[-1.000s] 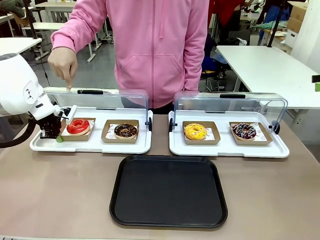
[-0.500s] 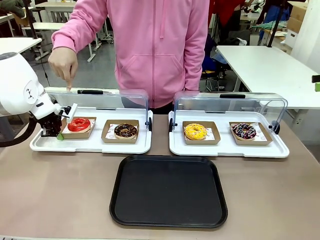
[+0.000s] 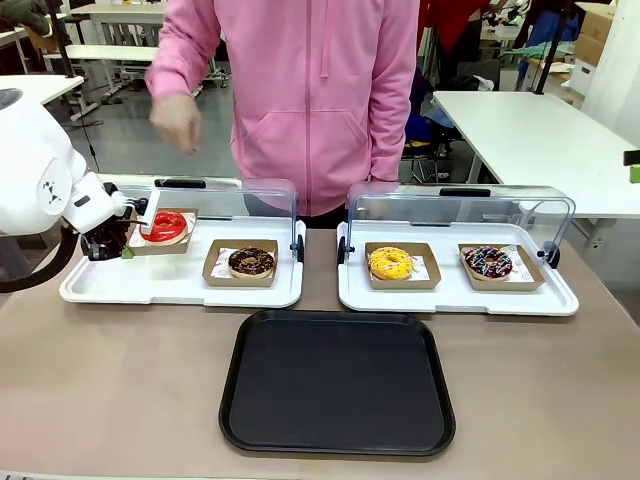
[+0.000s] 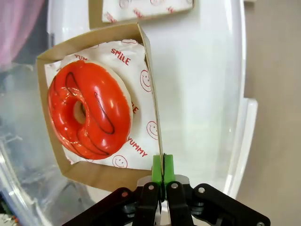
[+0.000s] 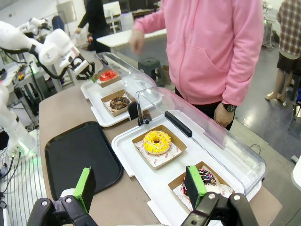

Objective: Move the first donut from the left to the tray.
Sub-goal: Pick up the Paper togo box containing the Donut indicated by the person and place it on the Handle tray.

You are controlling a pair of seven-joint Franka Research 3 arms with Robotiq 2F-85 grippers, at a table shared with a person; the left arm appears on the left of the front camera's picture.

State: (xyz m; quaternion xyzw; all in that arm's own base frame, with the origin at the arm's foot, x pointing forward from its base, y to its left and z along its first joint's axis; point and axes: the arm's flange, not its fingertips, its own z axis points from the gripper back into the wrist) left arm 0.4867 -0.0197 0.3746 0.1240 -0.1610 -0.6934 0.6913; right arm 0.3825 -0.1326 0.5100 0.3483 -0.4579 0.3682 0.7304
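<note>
White tables (image 3: 540,130) stand behind the brown surface (image 3: 120,380), with a grey floor (image 3: 190,140) and cardboard boxes (image 3: 597,22) beyond.

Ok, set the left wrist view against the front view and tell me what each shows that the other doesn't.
Left wrist view alone: the left gripper with its green pads pinched shut on the wall of the cardboard holder, and the SMILE print on the paper liner. Front view alone: the black tray, the chocolate donut, the yellow donut and the person's raised hand. Both: the red donut in its holder, lifted off the white tray.
</note>
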